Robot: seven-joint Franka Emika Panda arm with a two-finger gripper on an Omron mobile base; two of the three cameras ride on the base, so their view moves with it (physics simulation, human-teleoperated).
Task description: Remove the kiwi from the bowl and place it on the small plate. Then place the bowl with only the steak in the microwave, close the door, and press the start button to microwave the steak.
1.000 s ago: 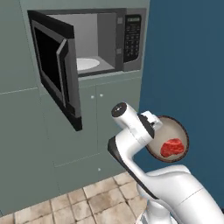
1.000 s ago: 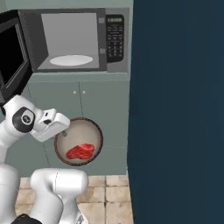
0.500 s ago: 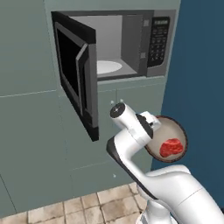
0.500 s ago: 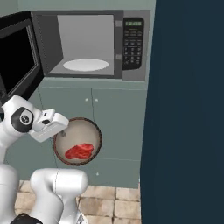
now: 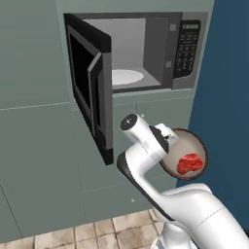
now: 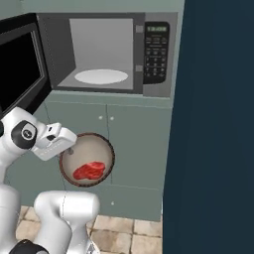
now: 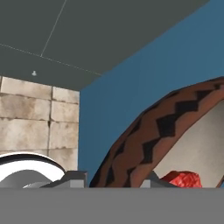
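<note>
While my base rolls up to the microwave (image 5: pixel 146 53), its open cavity has grown larger and come nearer the centre of both base views than it was a second ago; that shift is my cameras travelling, not the appliance moving. My gripper (image 5: pixel 168 141) stays pinched on the rim of the bowl (image 5: pixel 187 151), jaws nearly together with the dark brown wall between them. I carry the bowl below the microwave, in front of the grey-green cabinet doors (image 6: pixel 139 149) under it. It is tipped so that its tan inside faces back toward my cameras. The steak (image 6: pixel 89 170) sits alone against that inside, low in the bowl, and I see no kiwi with it. In the hand view the zigzag-patterned outside of the bowl curves past my fingers with the red chunk just beyond.

The door (image 5: pixel 92 104) stands swung wide to the left of the cavity, and the white turntable (image 6: pixel 101 76) inside is bare. I judge the approach nearly done; lifting the bowl level with that opening comes next.
</note>
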